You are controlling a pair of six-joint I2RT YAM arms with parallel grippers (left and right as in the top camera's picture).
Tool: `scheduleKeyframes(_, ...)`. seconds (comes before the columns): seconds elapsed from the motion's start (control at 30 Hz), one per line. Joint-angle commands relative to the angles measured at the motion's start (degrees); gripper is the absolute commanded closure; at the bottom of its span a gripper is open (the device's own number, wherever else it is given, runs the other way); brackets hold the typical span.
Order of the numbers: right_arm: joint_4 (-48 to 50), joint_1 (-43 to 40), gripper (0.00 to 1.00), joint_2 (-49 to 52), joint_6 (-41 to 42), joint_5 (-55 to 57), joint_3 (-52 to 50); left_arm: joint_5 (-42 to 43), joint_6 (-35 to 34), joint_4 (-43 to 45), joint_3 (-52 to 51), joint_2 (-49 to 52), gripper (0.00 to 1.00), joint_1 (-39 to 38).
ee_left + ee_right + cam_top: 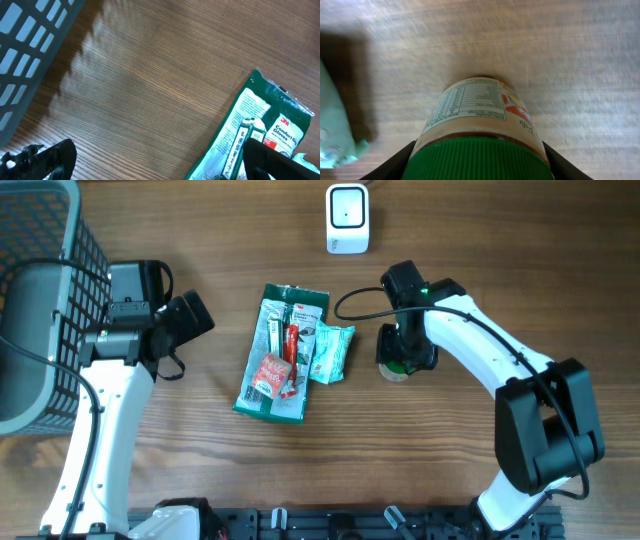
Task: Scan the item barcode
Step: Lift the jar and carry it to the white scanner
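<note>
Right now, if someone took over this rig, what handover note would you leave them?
Left gripper: open, empty, over the table by the glove pack.
Right gripper: fingers flank the jar's green lid and grip it.
Jar: upright on the table, right of the small teal packet. The white scanner sits beyond, apart.
Done: right gripper positioned at the jar.
Left: lift, show the barcode to the scanner.

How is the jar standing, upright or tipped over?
Upright: the jar stands on its base on the table, green lid on top.
</note>
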Motion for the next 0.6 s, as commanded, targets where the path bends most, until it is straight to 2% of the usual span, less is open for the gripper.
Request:
scheduleKeyframes(0.0, -4.2, -1.09, 0.55, 0.42, -0.7, -0.94, 4.44, -0.52, 0.66, -0.02, 0.28, 0.13, 0.0, 0.26)
scheduleKeyframes(0.13, -9.7, -2.14, 0.55, -0.44, -3.82, -3.91, 10.19, -0.5, 0.63, -0.02, 0.28, 0.13, 0.0, 0.26)
scheduleKeyframes(0.27, -15.98, -3.63, 0.57, -1.66, -4.92, -14.03, 16.33, -0.52, 0.66, -0.02, 0.28, 0.13, 0.0, 0.26)
scheduleKeyframes(0.43, -21.57, -4.79, 0.81, -3.85, -4.04, -39.65, 19.34, -0.5, 0.66, -0.02, 0.28, 0.13, 0.0, 0.26)
scheduleKeyframes(0.53, -25.03, -4.79, 0.84, -3.93, 2.14, -52.5, 19.32, -0.5, 0.63, -0.04, 0.28, 0.13, 0.0, 0.26)
scheduleKeyframes(0.57, -25.79, -4.79, 0.92, -3.93, 4.13, -53.99, 19.32, -0.5, 0.66, -0.02, 0.28, 0.13, 0.0, 0.26)
